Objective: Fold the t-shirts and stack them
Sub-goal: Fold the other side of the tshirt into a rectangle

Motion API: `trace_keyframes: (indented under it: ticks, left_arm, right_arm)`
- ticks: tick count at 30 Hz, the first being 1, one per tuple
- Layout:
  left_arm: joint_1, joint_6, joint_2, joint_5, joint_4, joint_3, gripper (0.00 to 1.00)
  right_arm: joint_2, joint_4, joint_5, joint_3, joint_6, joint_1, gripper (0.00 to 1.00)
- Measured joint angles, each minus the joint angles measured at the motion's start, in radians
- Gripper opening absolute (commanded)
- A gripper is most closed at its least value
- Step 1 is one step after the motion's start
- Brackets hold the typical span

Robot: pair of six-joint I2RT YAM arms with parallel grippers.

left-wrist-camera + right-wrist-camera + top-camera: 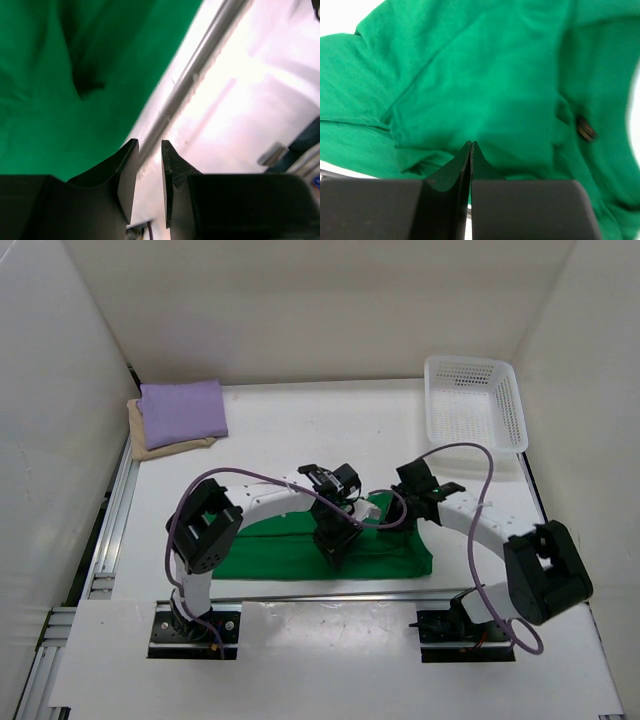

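Observation:
The bright green t-shirt [290, 555] lies folded into a long strip on the table near the arm bases. A light purple t-shirt [182, 410] sits folded on top of a folded tan t-shirt [172, 448] at the far left. My left gripper [335, 552] points down over the middle of the green strip. In the left wrist view the left gripper [149, 145] has a narrow gap between its fingers with nothing in it, at the green t-shirt's [65, 90] edge. My right gripper [471, 143] is shut and empty, just above the green t-shirt [490, 85].
A white mesh basket [475, 400] stands at the far right corner. White walls close in the table on three sides. A metal rail [200, 70] runs along the table beside the green cloth. Purple cables [470, 455] loop over both arms.

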Motion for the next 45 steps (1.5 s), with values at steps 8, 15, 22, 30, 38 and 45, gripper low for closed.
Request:
trace_keyframes:
  ticks: [8,15,22,30,38,45]
  left_arm:
    - [0.041,0.000,-0.109,0.021,-0.077,-0.016,0.36]
    - [0.279,0.001,-0.222,0.040,-0.071,-0.029,0.37]
    - [0.531,0.001,-0.294,0.023,-0.051,-0.163,0.37]
    - [0.785,0.000,-0.416,-0.092,0.001,-0.328,0.37]
    - [0.910,0.001,-0.497,-0.246,0.042,-0.425,0.37]
    - [0.952,0.001,-0.624,-0.451,0.079,-0.509,0.37]
  right_arm:
    - [0.145,0.065,-0.036,0.063,-0.020,0.086,0.00]
    - [0.145,0.064,-0.036,0.060,-0.047,0.151,0.00]
    - [0.141,0.015,-0.042,0.051,-0.099,0.201,0.00]
    - [0.069,-0.094,0.026,0.062,-0.115,0.363,0.00]
    - [0.028,-0.127,0.084,0.049,-0.067,0.387,0.00]
    - [-0.069,-0.225,0.149,0.154,-0.057,0.352,0.01]
